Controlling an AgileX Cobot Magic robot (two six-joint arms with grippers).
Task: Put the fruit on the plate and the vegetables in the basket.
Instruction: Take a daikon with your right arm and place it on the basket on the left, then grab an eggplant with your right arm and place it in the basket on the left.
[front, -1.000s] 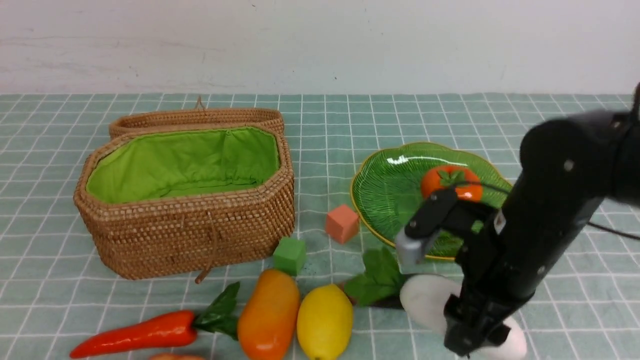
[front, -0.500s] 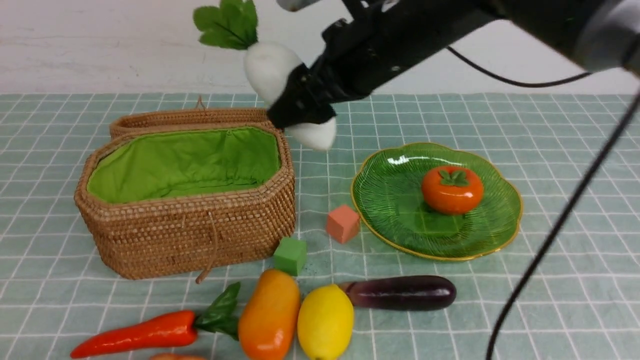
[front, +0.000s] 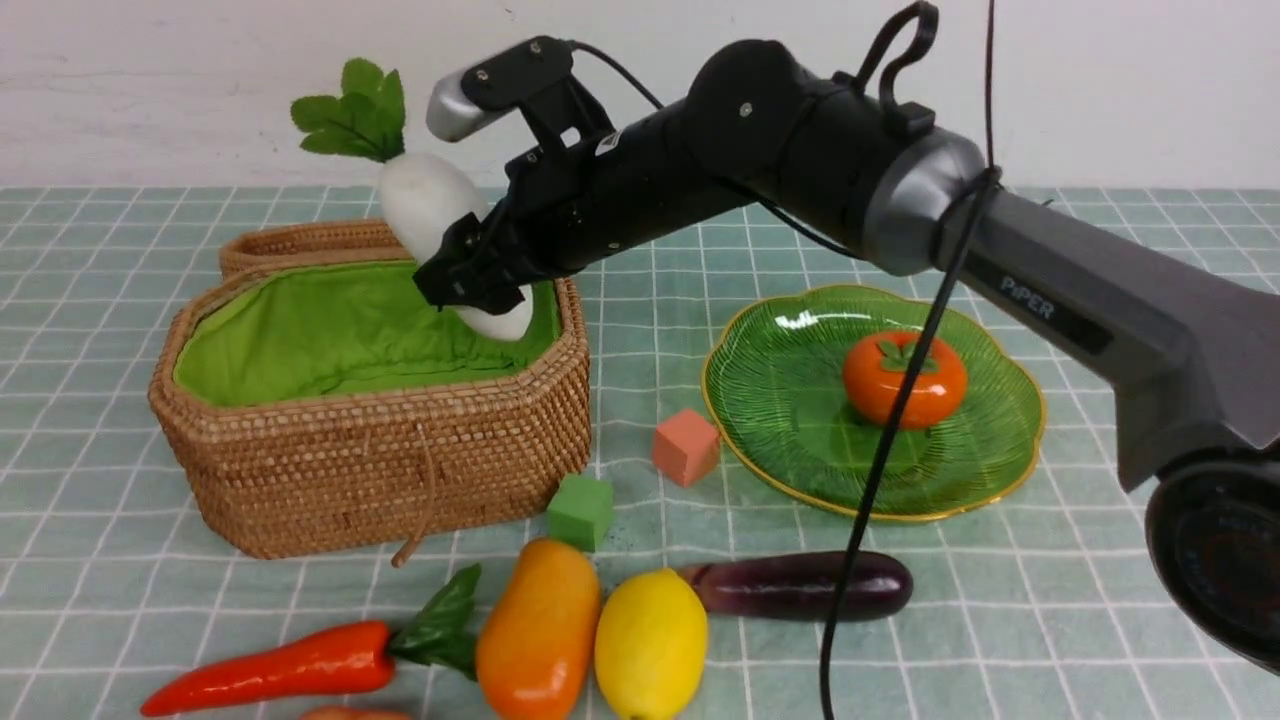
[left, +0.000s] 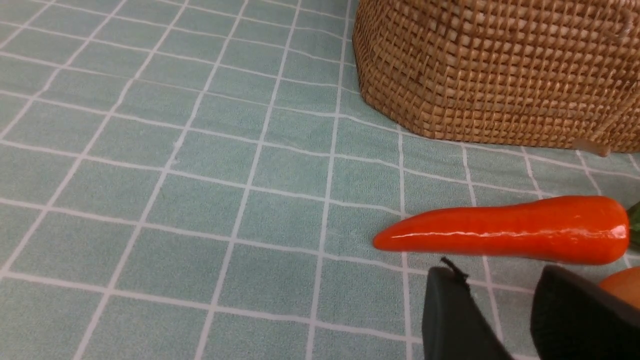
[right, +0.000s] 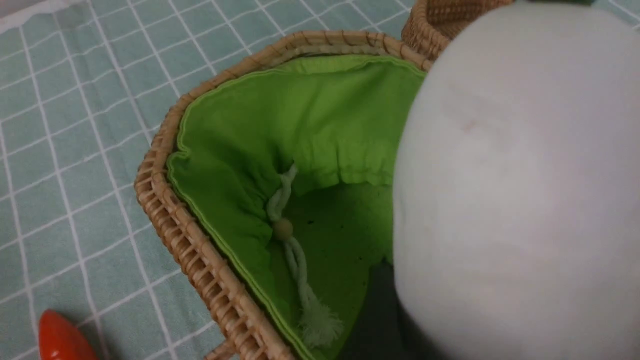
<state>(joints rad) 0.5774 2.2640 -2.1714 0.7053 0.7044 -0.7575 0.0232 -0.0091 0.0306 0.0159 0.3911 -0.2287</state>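
My right gripper is shut on the white radish, holding it tilted over the right end of the wicker basket. In the right wrist view the radish hangs above the green lining, with one dark finger beside it. The persimmon sits on the green plate. The carrot, mango, lemon and eggplant lie along the front. My left gripper is open and empty just short of the carrot.
An orange cube and a green cube lie between basket and plate. The basket's lid stands behind it. The right arm's cable hangs down across the plate. A tan rounded thing peeks in at the front edge.
The right arm lifted the radish from the front right of the table, uncovering the eggplant, swung left and lowered it over the basket's right end.
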